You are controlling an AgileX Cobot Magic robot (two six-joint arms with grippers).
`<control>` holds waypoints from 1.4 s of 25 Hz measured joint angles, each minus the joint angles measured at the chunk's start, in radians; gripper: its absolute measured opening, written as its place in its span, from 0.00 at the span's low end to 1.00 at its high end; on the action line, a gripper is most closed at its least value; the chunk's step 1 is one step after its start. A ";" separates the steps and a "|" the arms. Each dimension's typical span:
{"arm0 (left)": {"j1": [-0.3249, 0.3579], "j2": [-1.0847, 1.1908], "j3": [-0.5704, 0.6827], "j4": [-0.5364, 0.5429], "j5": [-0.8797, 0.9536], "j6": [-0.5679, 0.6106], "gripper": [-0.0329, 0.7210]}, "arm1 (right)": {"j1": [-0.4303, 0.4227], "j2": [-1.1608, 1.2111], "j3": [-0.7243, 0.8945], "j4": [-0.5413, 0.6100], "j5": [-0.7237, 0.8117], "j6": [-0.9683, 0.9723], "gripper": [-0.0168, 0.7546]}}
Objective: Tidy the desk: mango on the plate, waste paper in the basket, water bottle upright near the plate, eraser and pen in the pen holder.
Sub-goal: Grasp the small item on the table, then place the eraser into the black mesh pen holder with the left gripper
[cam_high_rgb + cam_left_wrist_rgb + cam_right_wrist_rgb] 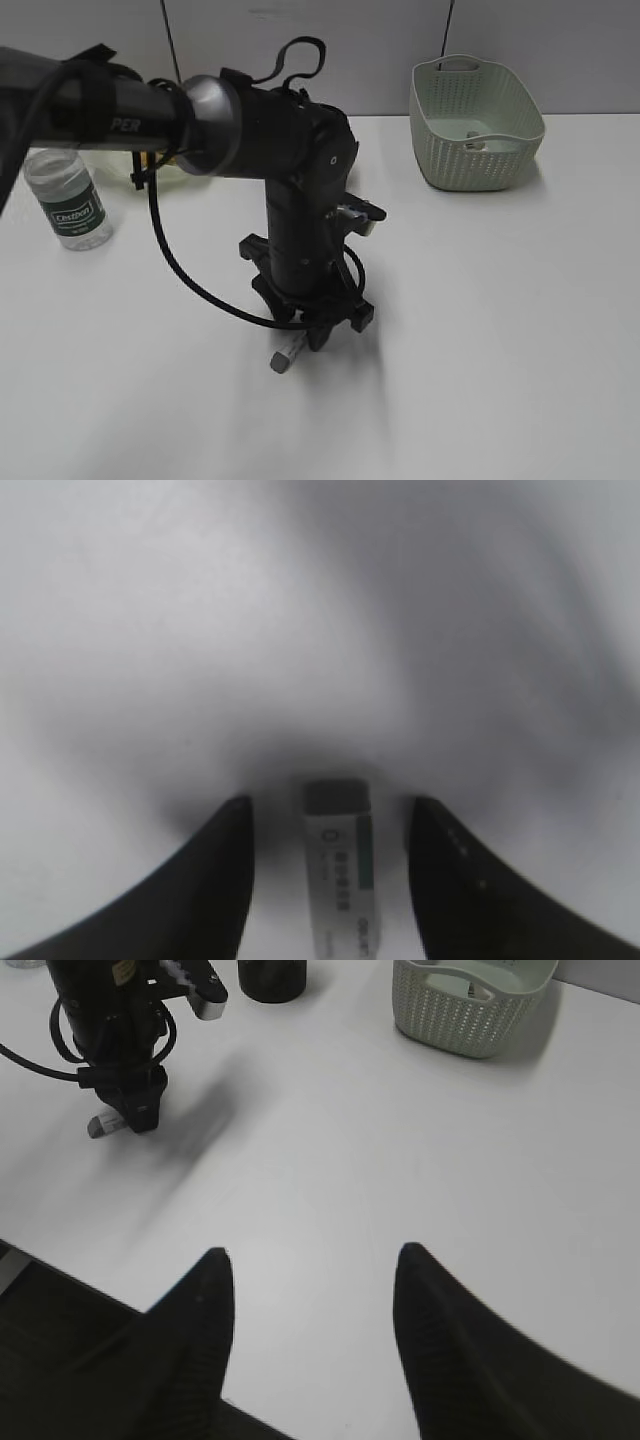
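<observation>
On the white desk (480, 330) a small white eraser (287, 354) with a grey end lies flat. My left gripper (315, 335) points down over it. In the left wrist view the gripper (330, 801) is open, with the eraser (340, 870) between the fingers and a gap on each side. My right gripper (311, 1250) is open and empty over the desk's near edge. The water bottle (70, 200) stands upright at the far left. A sliver of the pale green plate (172, 178) shows under the left arm. The basket (475, 125) stands at the back right. A bit of the mango shows on the plate; the pen is out of view.
The black pen holder (272, 978) shows at the top of the right wrist view, behind the left arm (110, 1020). A small pale object (478, 142) lies in the basket. The left arm's cable (190, 280) loops low over the desk.
</observation>
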 joint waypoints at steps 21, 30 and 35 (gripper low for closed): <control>0.001 -0.030 -0.054 0.035 0.030 0.000 0.25 | 0.000 0.000 0.000 0.000 -0.001 0.001 0.55; 0.082 -0.108 -0.364 0.096 -0.081 0.000 0.25 | 0.000 0.000 0.000 -0.001 -0.002 0.001 0.54; 0.151 -0.111 -0.413 0.093 -0.315 0.000 0.25 | 0.000 0.000 0.000 -0.001 -0.002 0.001 0.54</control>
